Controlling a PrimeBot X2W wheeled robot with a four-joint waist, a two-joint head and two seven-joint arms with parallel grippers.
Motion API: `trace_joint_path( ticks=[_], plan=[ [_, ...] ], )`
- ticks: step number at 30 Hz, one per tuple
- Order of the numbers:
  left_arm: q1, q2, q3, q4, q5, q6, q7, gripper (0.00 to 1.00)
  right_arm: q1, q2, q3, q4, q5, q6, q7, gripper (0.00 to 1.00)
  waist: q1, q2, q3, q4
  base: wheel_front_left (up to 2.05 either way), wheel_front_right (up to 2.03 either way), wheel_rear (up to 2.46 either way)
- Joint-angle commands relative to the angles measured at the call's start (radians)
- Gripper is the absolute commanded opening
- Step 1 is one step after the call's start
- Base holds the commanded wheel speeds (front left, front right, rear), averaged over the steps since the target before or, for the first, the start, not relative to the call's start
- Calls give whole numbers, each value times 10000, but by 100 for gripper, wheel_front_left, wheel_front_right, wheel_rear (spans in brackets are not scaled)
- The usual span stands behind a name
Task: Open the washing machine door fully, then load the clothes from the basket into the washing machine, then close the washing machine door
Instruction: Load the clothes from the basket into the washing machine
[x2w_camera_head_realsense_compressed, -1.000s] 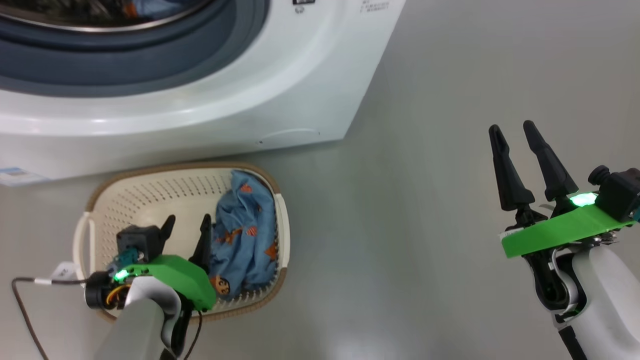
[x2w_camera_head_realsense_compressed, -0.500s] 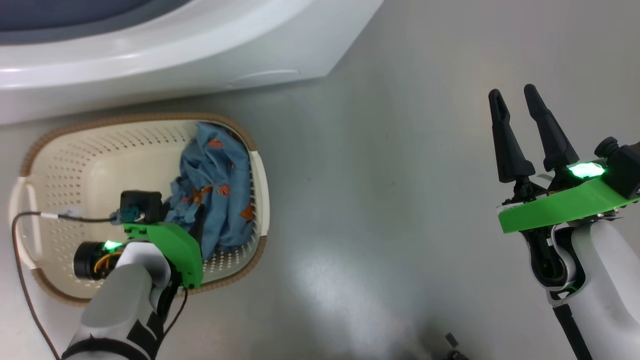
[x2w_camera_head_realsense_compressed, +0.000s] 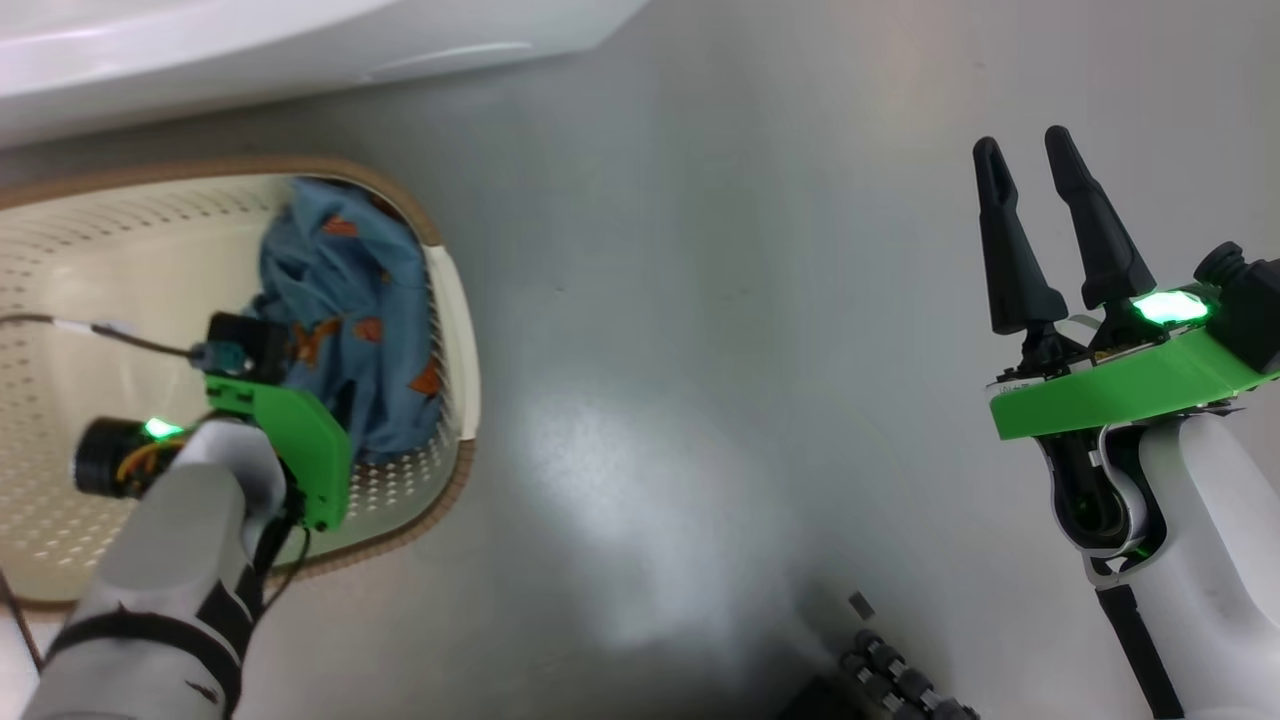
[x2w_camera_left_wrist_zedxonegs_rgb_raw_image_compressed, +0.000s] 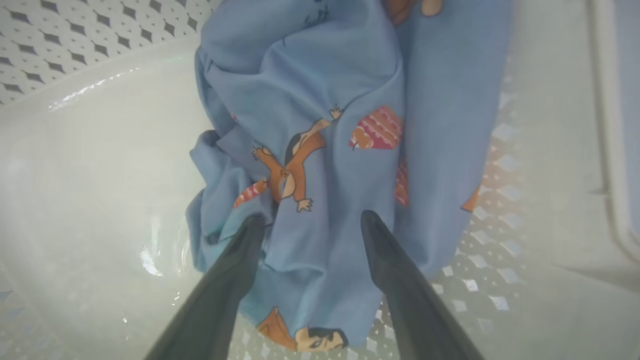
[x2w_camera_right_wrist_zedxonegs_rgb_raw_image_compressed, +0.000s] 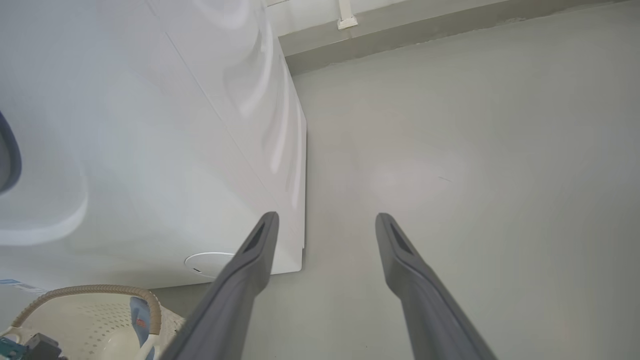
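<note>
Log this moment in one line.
step: load clothes | left gripper: open, at clothes in basket | right gripper: open, empty, over floor

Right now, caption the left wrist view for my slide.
Open left gripper over crumpled light blue cartoon-print fabric clothes in the cream-white perforated plastic basket.

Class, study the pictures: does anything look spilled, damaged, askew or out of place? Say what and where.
Nothing stands out. The clothes lie bunched inside the basket, against one side wall, none hanging over the rim. The left claw is open over them.
</note>
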Motion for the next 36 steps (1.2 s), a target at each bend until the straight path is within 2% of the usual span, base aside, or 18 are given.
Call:
trace_joint_path(
  ticks=[1,9,12,13,14,15,24,36],
  plan=[
    [-11,274,89,-25,-86,7,26,100,191,-44,133,-236,-12,56,-78,100,-1,0,321,-289,0,0,0],
    [-565,511,-247,202,-201,12,201,100,146,29,216,-284,24,56,-78,100,-1,0,676,-543,0,0,0],
    [-626,582,-197,330,-294,165,488,100,102,49,297,-274,47,56,-78,100,-1,0,745,-649,0,0,0],
    [-621,602,-193,360,-314,223,609,81,96,47,322,-256,53,56,-78,100,-1,0,758,-672,0,0,0],
    [-616,625,-210,383,-315,259,705,32,88,46,338,-248,57,56,-78,100,-1,0,770,-689,0,0,0],
    [-621,642,-223,398,-318,276,746,0,81,46,344,-248,63,56,-78,100,-1,0,779,-703,0,0,0],
    [-507,488,-206,450,-523,239,151,0,75,37,337,-217,14,56,-78,100,-1,0,456,-506,0,0,0],
    [353,-247,157,374,-1444,29,-1445,0,124,-124,410,19,53,56,-78,100,-1,0,-1079,178,0,0,0]
  ],
)
